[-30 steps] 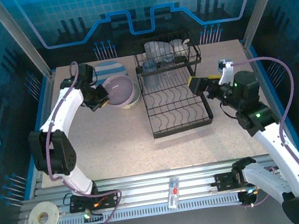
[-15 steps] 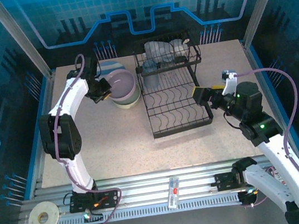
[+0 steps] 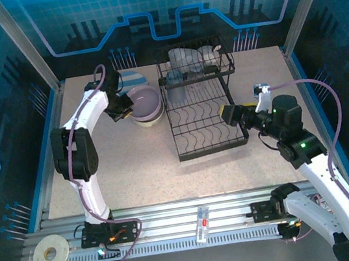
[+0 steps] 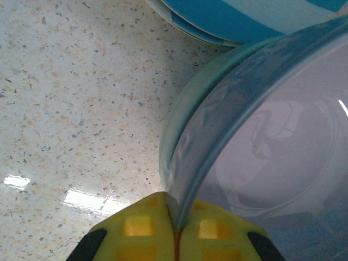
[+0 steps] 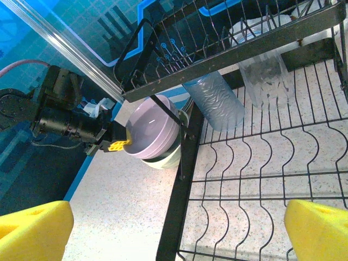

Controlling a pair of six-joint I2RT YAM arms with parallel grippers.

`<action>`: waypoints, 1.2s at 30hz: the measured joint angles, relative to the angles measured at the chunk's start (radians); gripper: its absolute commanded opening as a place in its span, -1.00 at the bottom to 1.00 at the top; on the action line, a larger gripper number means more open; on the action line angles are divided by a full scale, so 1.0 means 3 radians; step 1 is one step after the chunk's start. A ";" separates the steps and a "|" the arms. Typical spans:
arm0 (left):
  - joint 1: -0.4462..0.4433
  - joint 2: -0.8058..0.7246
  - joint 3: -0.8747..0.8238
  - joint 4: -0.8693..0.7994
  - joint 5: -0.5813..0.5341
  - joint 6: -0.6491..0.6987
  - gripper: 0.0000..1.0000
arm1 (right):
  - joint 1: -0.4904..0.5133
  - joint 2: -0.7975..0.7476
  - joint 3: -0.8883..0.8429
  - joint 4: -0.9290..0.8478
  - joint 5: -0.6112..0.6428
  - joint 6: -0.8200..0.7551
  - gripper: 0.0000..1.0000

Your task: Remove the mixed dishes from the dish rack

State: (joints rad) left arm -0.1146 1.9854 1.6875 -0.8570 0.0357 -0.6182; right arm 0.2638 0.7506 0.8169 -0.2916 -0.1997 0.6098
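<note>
**A:** What is the left claw [image 4: 176, 231] doing?

**B:** It's pinching the purple bowl [image 4: 272, 147] by the rim. Its own camera shows that bowl nested in a green bowl [image 4: 182, 122], with a striped plate [image 4: 261, 16] just behind on the table [image 4: 70, 81].

**A:** And from above?

**B:** The bowls sit just left of the rack [image 3: 202, 120]. The right claw [image 3: 229, 113] is spread wide at the rack's right edge, and its camera shows clear cups [image 5: 215, 103] in the upper tier.

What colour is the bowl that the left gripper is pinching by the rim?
Lavender. The bowl shows best in the right wrist view.
</note>
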 measured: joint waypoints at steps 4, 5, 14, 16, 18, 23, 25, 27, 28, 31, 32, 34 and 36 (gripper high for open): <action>-0.0028 0.0045 0.0020 0.0009 -0.0029 -0.0004 -1.00 | 0.0000 0.0005 0.0000 -0.0001 -0.0024 0.0010 1.00; -0.0034 0.0055 0.0020 0.0008 -0.0036 -0.0009 -1.00 | 0.0000 0.0005 0.0000 -0.0006 -0.0032 0.0010 1.00; -0.0065 0.0156 0.0039 0.0024 -0.0070 -0.0036 -0.94 | 0.0000 -0.0005 0.0000 -0.0051 -0.0036 0.0010 1.00; -0.0065 0.0156 0.0046 0.0024 -0.0071 -0.0036 -0.77 | 0.0000 -0.0011 0.0000 -0.0062 -0.0034 0.0010 1.00; -0.0065 0.0159 0.0046 0.0024 -0.0071 -0.0041 -0.51 | 0.0000 -0.0017 0.0000 -0.0084 -0.0033 0.0009 1.00; -0.0065 0.0158 0.0145 0.0116 -0.0065 -0.0089 0.09 | 0.0000 -0.0017 0.0000 -0.0111 -0.0029 0.0009 1.00; -0.0065 0.0148 0.0154 0.0144 -0.0056 -0.0106 0.31 | 0.0000 -0.0014 0.0000 -0.0112 -0.0019 0.0009 1.00; -0.0065 0.0130 0.0164 0.0135 -0.0053 -0.0106 0.52 | 0.0006 0.0003 0.0000 -0.0113 0.0008 0.0009 1.00; -0.0065 0.0120 0.0175 0.0130 -0.0053 -0.0084 0.60 | 0.0008 0.0013 0.0000 -0.0113 0.0020 0.0009 1.00; -0.0065 0.0048 0.0225 0.0113 -0.0055 -0.0038 0.89 | 0.0014 0.0061 0.0000 -0.0128 0.0070 0.0010 1.00; -0.0065 0.0005 0.0235 0.0104 -0.0055 -0.0028 0.98 | 0.0014 0.0072 0.0000 -0.0137 0.0107 0.0010 1.00; -0.0065 -0.0114 0.0239 0.0104 -0.0055 -0.0013 0.98 | 0.0014 0.0086 0.0000 -0.0149 0.0160 0.0013 1.00; -0.0065 -0.0267 0.0234 0.0118 -0.0043 -0.0011 0.99 | 0.0014 0.0106 0.0001 -0.0161 0.0223 0.0024 1.00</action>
State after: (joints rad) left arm -0.1341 1.9053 1.7576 -0.8215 0.0227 -0.6216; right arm 0.2680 0.7822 0.8173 -0.3401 -0.1329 0.6170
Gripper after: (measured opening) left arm 0.992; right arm 0.999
